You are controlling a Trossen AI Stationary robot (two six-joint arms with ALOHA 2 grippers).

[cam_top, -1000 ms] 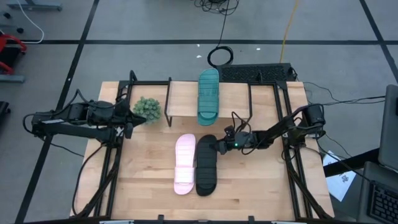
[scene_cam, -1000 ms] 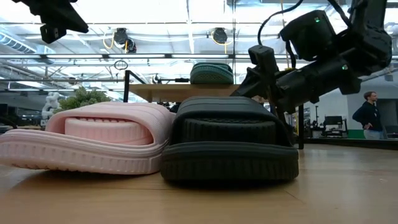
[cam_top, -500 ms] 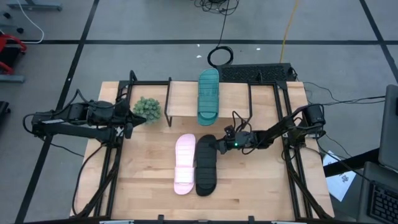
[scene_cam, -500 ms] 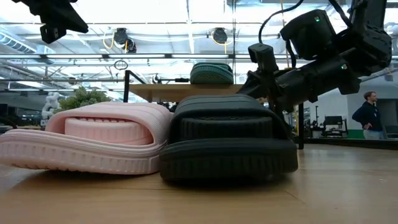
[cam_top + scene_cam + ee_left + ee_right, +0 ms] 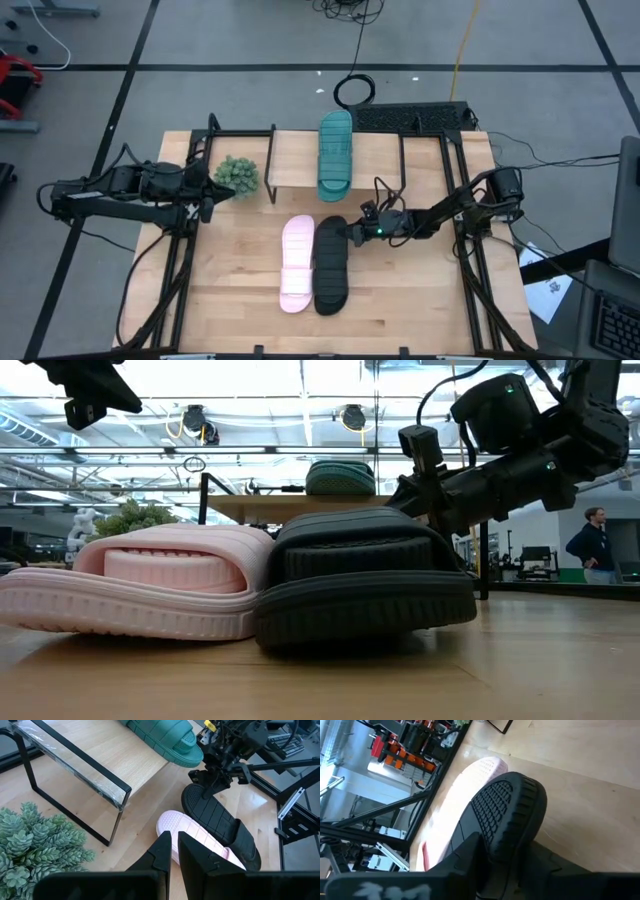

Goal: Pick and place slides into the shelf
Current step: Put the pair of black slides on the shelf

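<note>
You see the right gripper has closed on the black slide just beside the pink slide, tipping its edge off the counter, so it seems ready for the shelf; left gripper waits shut.

Three slides: one pale pink, one black, one teal green. One shelf. One green plant. Two arms, two grippers: left gripper, right gripper. One person in room behind tabletop
</note>
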